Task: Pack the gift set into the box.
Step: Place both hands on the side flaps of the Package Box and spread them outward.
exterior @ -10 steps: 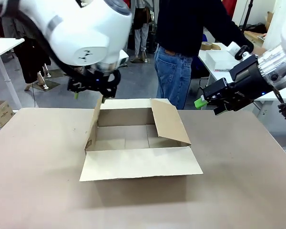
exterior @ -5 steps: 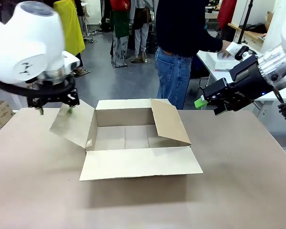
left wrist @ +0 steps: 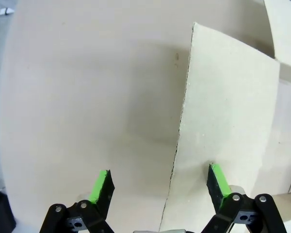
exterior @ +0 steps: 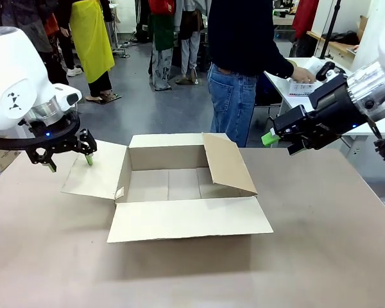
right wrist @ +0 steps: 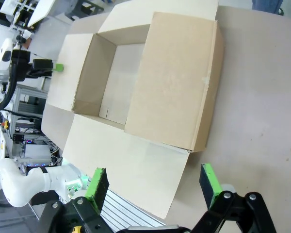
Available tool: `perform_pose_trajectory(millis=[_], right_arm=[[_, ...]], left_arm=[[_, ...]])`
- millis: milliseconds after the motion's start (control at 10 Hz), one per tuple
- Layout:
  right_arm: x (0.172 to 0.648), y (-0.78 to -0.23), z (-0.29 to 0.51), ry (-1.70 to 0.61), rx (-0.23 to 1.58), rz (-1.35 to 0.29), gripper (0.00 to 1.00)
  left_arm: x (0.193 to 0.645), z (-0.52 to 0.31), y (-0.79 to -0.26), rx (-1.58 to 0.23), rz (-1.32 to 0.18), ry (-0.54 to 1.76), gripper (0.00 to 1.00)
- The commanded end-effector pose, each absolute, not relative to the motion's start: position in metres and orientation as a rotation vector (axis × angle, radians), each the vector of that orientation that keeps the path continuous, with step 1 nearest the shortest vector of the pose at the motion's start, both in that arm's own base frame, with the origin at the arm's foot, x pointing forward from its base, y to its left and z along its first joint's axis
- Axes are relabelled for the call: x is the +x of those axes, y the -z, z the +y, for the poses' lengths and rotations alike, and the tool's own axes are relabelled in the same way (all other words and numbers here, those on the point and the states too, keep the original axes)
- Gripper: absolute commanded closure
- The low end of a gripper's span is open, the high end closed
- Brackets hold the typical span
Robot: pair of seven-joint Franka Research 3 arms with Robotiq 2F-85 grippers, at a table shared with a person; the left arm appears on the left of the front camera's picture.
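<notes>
The box point(exterior: 170, 158) stands open at the table's middle with nothing inside. Its left flap point(exterior: 93, 172) and front flap point(exterior: 189, 220) lie folded outward, and the right flap point(exterior: 228, 163) leans in over the opening. My left gripper point(exterior: 69, 162) hangs open over the left flap's outer edge. In the left wrist view that gripper point(left wrist: 160, 185) has its fingers on either side of the flap point(left wrist: 228, 111) edge. My right gripper point(exterior: 279, 142) is open, held in the air to the right of the box. From the right wrist view the gripper point(right wrist: 153, 183) looks down on the box point(right wrist: 174, 77). The gift set is out of view.
A person point(exterior: 244, 58) stands at the far side, one hand point(exterior: 303, 76) on a white side table point(exterior: 289, 86) at the back right. Bare brown table surface point(exterior: 321, 231) lies in front of and right of the box.
My left gripper swung left and down from above the box's back left corner. The left flap went from upright to folded outward. The right arm stayed put.
</notes>
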State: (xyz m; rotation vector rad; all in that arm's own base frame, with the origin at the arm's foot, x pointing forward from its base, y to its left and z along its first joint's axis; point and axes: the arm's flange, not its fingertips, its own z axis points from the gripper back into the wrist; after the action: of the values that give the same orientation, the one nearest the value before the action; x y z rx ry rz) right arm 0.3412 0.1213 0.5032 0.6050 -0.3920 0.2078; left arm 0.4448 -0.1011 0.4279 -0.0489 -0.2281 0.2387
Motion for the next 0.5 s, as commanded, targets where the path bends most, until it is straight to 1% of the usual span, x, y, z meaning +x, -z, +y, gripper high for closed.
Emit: perform_pose_trajectory(millis=[0, 200, 300, 400], right_arm=[[0.339, -0.504, 0.123, -0.191, 0.604, -0.388, 0.00], [0.341, -0.503, 0.121, -0.208, 0.605, -0.392, 0.00], [0.353, -0.513, 0.169, -0.283, 0.468, -0.337, 0.00], [0.369, -0.523, 0.232, -0.292, 0.315, -0.277, 0.00]], left_arm=[[0.440, -0.112, -0.441, 0.026, -0.261, -0.264, 0.00], [0.440, -0.112, -0.441, 0.026, -0.261, -0.264, 0.00], [0.440, -0.112, -0.441, 0.026, -0.261, -0.264, 0.00], [0.440, -0.112, -0.441, 0.026, -0.261, -0.264, 0.00]])
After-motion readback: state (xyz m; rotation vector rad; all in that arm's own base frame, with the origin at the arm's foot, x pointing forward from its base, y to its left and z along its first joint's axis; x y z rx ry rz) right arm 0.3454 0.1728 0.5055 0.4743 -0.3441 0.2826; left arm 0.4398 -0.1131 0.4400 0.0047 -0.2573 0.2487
